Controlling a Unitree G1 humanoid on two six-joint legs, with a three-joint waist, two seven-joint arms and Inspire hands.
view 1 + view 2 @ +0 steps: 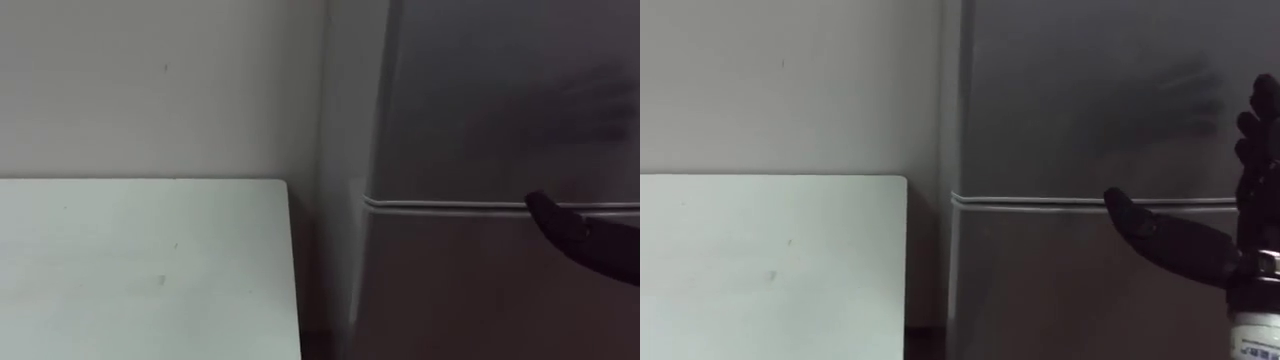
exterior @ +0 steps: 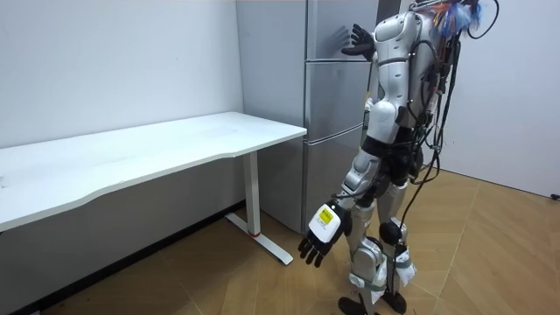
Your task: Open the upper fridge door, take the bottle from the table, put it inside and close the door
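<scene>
Robot stands facing the tall grey steel three-door fridge [image 2: 337, 114], just beside the end of the white rectangular desk [image 2: 157, 153]. All three fridge doors are closed; the horizontal seam [image 1: 450, 204] between upper and middle door runs right in front of the head camera.

Right hand [image 1: 1225, 235] is raised at seam height, fingers spread and straight, holding nothing. It sits against or just off the upper door; whether it's actually touching I can't tell, the eye views are dim there. Left hand [image 2: 319, 234] hangs low by the thigh in the room view, fingers relaxed and apart, also empty.

No bottle in either hand, and none on the stretch of desk that's visible. That fits two cases: bottle already behind the closed upper door, or bottle somewhere outside these views. Frames don't settle which.

Handling is a guess, since the bottle isn't seen: probably a rigid round body, smooth enough to slip, heavier if full, and it tips easily when set down. Wrapping the fingers round mid-body, thumb opposite, keeping it upright, looks safest.
</scene>
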